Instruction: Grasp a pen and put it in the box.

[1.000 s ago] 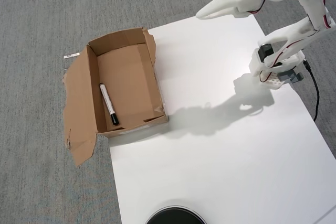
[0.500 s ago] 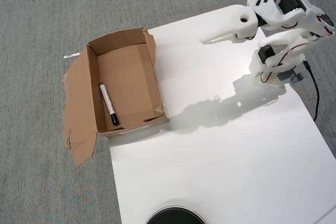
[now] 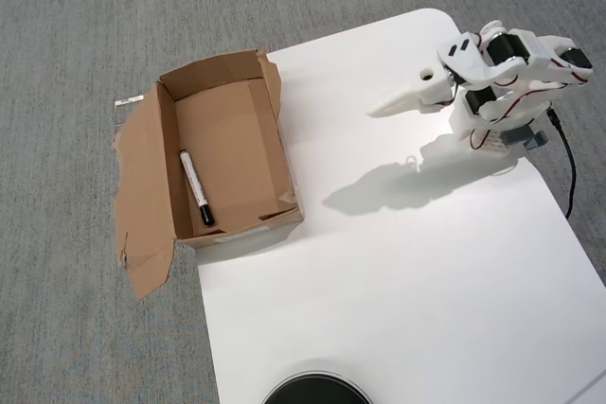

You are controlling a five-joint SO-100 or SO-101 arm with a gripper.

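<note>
White board [image 3: 398, 262] laid on grey carpet [image 3: 76, 26]. Arm folded over board's upper right corner, gripper [image 3: 379, 112] pointed left, seen clenched, nothing held. Box [image 3: 270, 106] set at board's left edge; pen [image 3: 195, 186] laid inside, along box's left wall.

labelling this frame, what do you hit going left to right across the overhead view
splayed box flap → pen lying in the box → bare white board → tool → arm base → black cable
</note>
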